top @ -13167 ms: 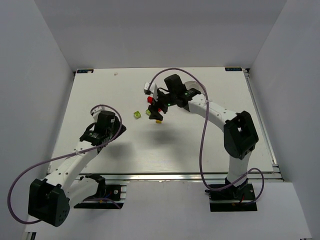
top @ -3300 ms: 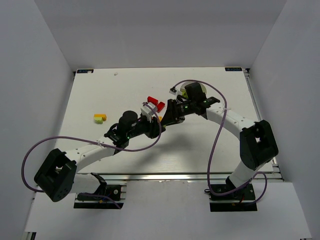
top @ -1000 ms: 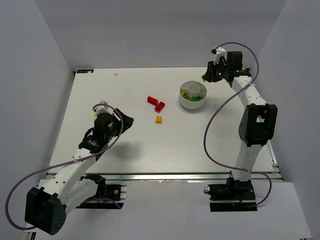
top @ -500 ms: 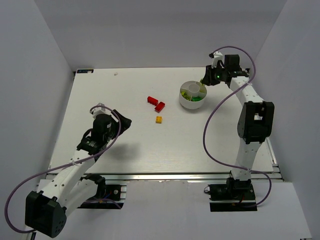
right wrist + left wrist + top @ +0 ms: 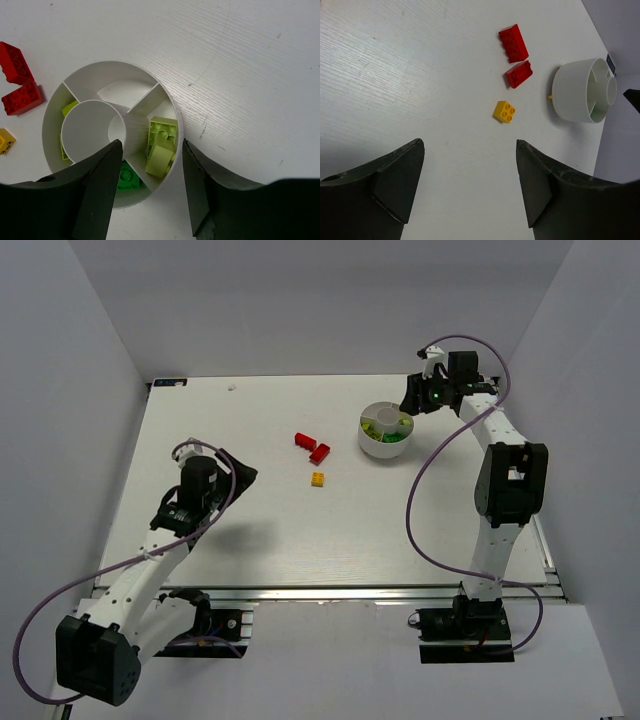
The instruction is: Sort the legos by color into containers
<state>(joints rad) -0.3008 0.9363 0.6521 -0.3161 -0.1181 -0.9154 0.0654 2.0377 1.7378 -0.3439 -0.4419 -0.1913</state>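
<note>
Presently the right gripper (image 5: 149,145) hangs directly over the white dish (image 5: 125,87), jaws spread wide and holding nothing. Beneath it, two pale green bricks (image 5: 161,145) share one wedge and a darker green brick (image 5: 127,177) lies in the next, so the colours are being kept apart. Two red bricks (image 5: 516,57) and an orange-yellow brick (image 5: 504,111) lie unsorted on the table (image 5: 395,75) beside the dish. The left gripper (image 5: 469,145), also open and empty, stands well apart, presumably to keep clear of its partner.
</note>
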